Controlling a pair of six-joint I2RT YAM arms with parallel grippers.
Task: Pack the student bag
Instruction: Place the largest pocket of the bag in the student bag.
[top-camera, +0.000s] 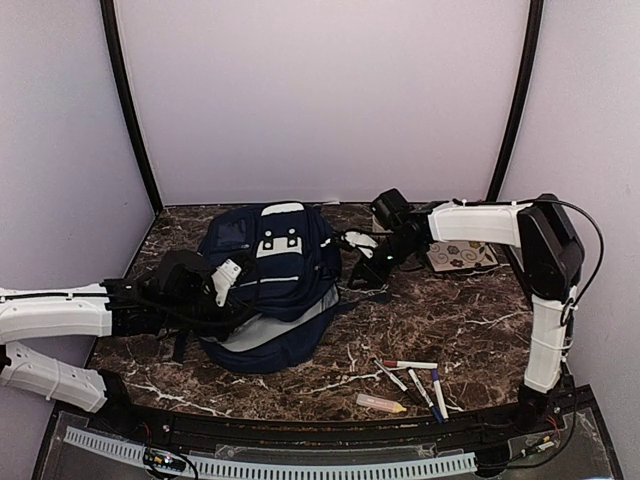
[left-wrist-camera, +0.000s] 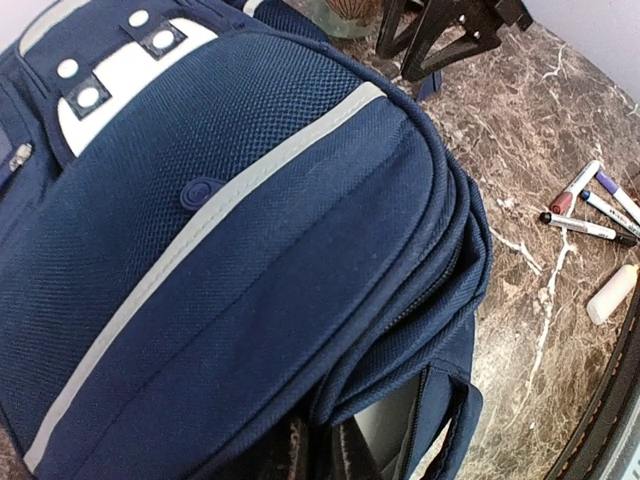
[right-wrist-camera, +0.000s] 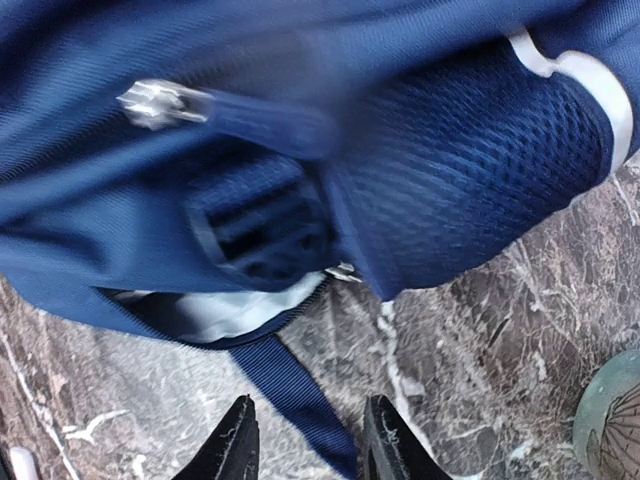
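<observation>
The student bag (top-camera: 270, 290) is a navy backpack with a grey stripe, lying left of the table's middle. Its front fills the left wrist view (left-wrist-camera: 230, 250), and the grey lining shows at the opening. My left gripper (top-camera: 228, 275) rests on the bag's near left side. Its dark fingers (left-wrist-camera: 295, 455) are shut on a fold of fabric at the opening's edge. My right gripper (top-camera: 360, 258) is at the bag's right side. It is open just above the table (right-wrist-camera: 310, 450), and a blue strap (right-wrist-camera: 285, 385) runs between its fingertips. A metal zipper pull (right-wrist-camera: 155, 103) shows above.
Four markers (top-camera: 412, 375) and a pale stick (top-camera: 381, 403) lie near the front right; they also show as markers (left-wrist-camera: 590, 200) and stick (left-wrist-camera: 612, 293). A patterned flat item (top-camera: 460, 257) sits at the back right, under the right arm. A round greenish thing (right-wrist-camera: 610, 420) is beside the right gripper.
</observation>
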